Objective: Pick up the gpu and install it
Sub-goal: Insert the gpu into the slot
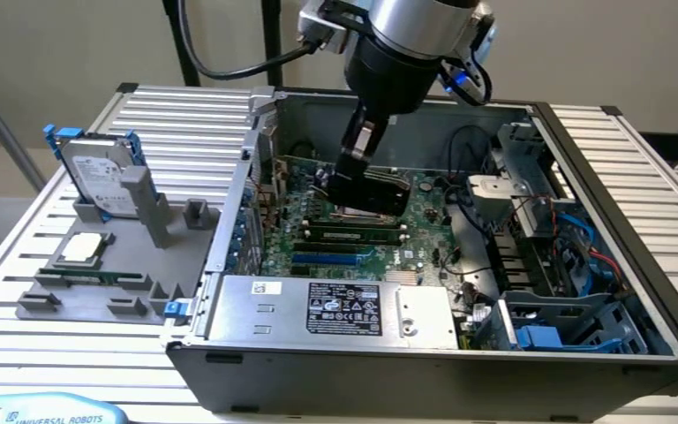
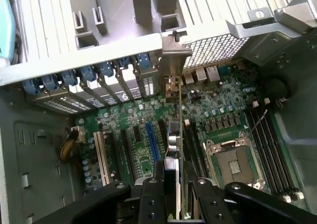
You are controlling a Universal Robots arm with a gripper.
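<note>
I have the pincer [image 2: 173,187] partly closed on the gpu [image 2: 174,135], gripped edge-on over the motherboard [image 2: 225,107], just beside its blue slot [image 2: 151,140].

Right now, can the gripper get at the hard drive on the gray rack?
Probably not: the gripper is shut on the gpu inside the computer case, whose side wall stands between it and the hard drive.

My wrist [image 1: 416,31] is a silver cylinder over a black housing, a black cable [image 1: 198,62] looping off at nine o'clock; my jaws are black, studded with small screws.
</note>
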